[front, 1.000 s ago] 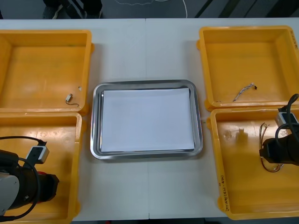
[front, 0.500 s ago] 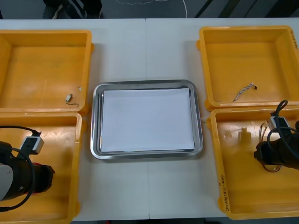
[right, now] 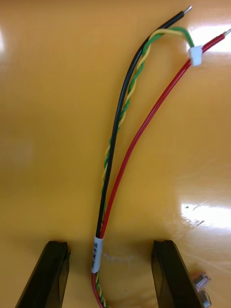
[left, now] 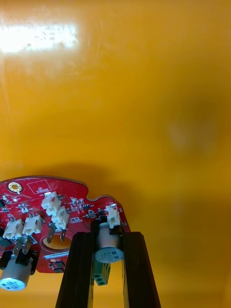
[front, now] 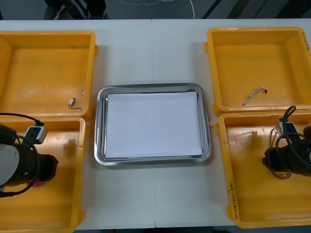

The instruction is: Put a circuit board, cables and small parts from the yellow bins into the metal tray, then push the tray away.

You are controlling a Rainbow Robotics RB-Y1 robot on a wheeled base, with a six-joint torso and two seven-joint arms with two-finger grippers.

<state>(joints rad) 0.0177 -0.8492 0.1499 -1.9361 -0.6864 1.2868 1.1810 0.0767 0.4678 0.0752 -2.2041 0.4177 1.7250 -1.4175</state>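
Observation:
A round red circuit board (left: 45, 214) hangs over the floor of the near left yellow bin (front: 63, 204). My left gripper (left: 109, 269) is shut on a grey cylinder part at the board's edge. My left arm (front: 22, 167) sits over that bin. In the near right yellow bin (front: 252, 194) lies a bundle of black, red and twisted yellow-green cable (right: 120, 144). My right gripper (right: 109, 276) is open, its fingers either side of the cable's white-labelled end. The metal tray (front: 99, 126), white inside, lies between the bins with nothing in it.
A small metal part (front: 72, 103) lies in the far left bin (front: 43, 63). A twisted cable (front: 253, 95) lies in the far right bin (front: 252, 53). Two small metal parts (right: 202, 286) rest beside my right finger. My right arm (front: 289, 158) hangs over the near right bin.
My left arm has moved away from the table's near edge, farther into its bin, carrying the board. My right arm has shifted slightly toward the tray.

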